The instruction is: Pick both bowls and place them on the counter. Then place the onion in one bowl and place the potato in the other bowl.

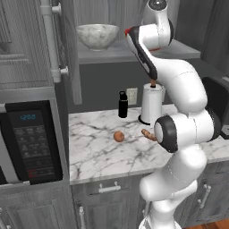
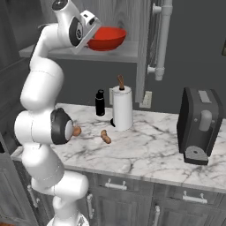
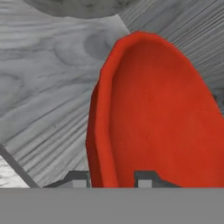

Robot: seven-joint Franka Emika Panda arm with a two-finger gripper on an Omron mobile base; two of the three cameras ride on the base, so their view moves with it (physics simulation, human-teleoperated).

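The glossy red bowl (image 2: pixel 108 37) (image 3: pixel 162 113) rests on the grey shelf (image 2: pixel 121 54). My gripper (image 3: pixel 112 178) is open around its near rim, one fingertip inside and one outside. In the right base view the hand (image 2: pixel 85 27) reaches the bowl's left edge. The marble bowl (image 1: pixel 97 36) (image 3: pixel 83 6) stands further left on the same shelf. On the marble counter (image 1: pixel 98 154) (image 2: pixel 150 152) below lie the round onion (image 1: pixel 118 136) (image 2: pixel 77 131) and the elongated potato (image 1: pixel 147 134) (image 2: pixel 106 137), a little apart.
A paper towel roll (image 1: pixel 151 105) (image 2: pixel 122 108) and a black bottle (image 1: pixel 123 104) (image 2: pixel 100 102) stand at the counter's back. A microwave (image 1: pixel 29 143) sits to the left and a dark coffee machine (image 2: pixel 198 126) to the right. A white cabinet door handle runs beside the shelf.
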